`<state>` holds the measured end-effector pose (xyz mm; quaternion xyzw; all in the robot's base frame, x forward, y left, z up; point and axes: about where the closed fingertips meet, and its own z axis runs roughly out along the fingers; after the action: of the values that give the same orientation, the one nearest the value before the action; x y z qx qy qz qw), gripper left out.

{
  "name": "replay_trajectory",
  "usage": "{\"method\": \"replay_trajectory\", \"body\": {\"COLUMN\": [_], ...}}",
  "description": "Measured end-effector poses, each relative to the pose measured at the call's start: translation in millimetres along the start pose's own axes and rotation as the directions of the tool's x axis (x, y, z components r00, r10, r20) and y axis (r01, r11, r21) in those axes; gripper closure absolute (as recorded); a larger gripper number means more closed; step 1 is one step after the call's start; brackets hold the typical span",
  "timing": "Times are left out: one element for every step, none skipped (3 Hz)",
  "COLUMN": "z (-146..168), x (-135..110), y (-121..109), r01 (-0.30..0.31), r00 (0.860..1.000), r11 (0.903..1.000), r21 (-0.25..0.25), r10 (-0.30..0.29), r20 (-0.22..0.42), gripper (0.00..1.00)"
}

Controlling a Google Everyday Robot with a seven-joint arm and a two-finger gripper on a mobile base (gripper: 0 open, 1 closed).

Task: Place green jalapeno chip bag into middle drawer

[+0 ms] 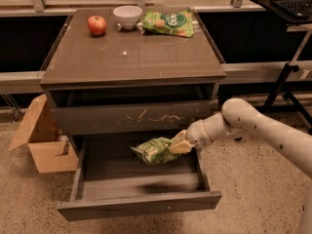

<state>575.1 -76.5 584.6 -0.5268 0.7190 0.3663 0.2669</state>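
Our bag [152, 151] hangs from the claw [178, 144], which grips it by one end, over the floor of the open drawer [136, 206] below the claw. We judge it best to sink lower, clear of the scratched front [131, 117] above the claw, then let go.

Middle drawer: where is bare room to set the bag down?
The middle drawer has bare floor along its left wall and behind its front panel. The right rear is crowded: the gripper, jaws shut on the green jalapeno chip bag, hangs there.
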Motion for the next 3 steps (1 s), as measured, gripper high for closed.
{"method": "replay_trajectory", "body": {"z": [13.7, 38.5, 62.3], "x": [11.0, 29.1, 44.6], "y": [-1.9, -11.0, -23.7], "r01": [-0.007, -0.008, -0.024], "r00": [1.000, 1.000, 0.999], "r11": [0.9999, 0.9998, 0.9997], "r21": [-0.010, -0.018, 0.000], "r10": [0.007, 0.009, 0.024], "r20": [0.001, 0.017, 0.040], "gripper": [1.00, 1.00, 1.00]}}
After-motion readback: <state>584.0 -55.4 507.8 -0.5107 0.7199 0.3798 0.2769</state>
